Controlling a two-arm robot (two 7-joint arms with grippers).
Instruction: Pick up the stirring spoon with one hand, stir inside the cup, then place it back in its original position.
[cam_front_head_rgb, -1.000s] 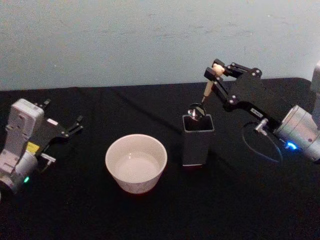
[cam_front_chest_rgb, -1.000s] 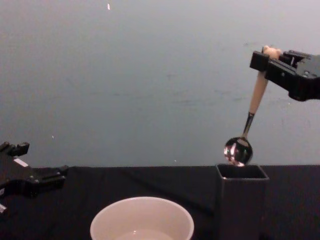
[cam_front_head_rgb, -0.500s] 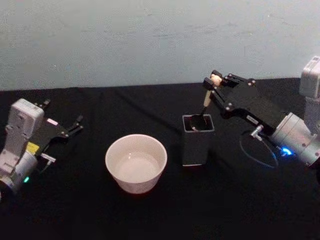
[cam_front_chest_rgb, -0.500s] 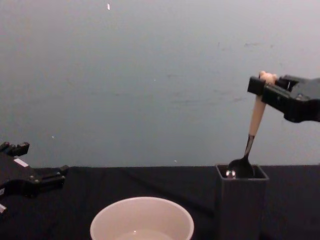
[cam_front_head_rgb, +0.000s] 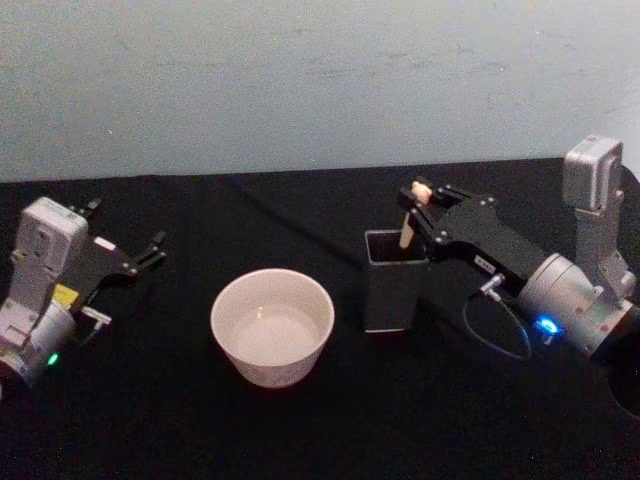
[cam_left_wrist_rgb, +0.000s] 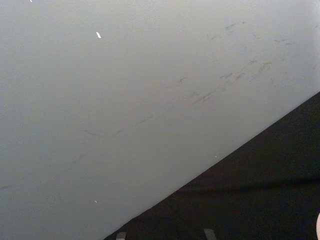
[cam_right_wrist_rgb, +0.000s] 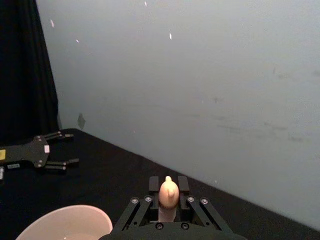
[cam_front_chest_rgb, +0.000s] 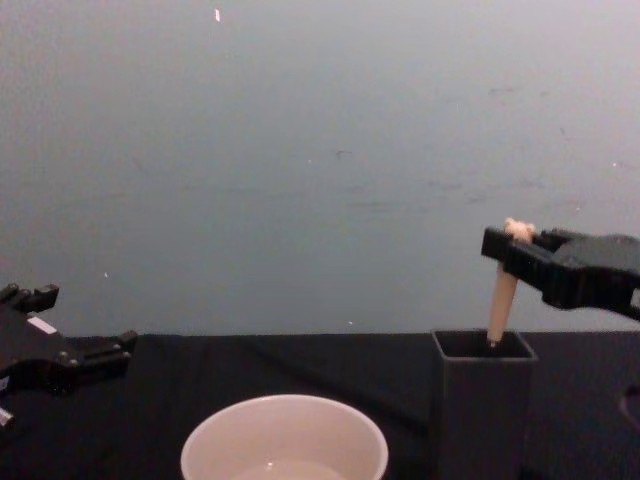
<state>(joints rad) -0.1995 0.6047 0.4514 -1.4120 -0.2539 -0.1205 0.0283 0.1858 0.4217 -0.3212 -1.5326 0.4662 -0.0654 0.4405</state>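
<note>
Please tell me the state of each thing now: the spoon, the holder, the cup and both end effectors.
stirring spoon: bowl down inside the holder, handle sticking out, tilted.
holder: upright on the table, open top.
cup: upright, standing apart from the holder.
right end effector: shut on the spoon's handle top.
left end effector: open, holding nothing.

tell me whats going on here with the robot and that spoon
The right tool is shut on the top of the spoon, whose bowl end is down inside the dark square holder, so the spoon is being put away there. Only the beige handle and its little bear head stick out above the rim. The white cup stands beside the holder on the black table. The left tool is open and idle at the table's left side.
</note>
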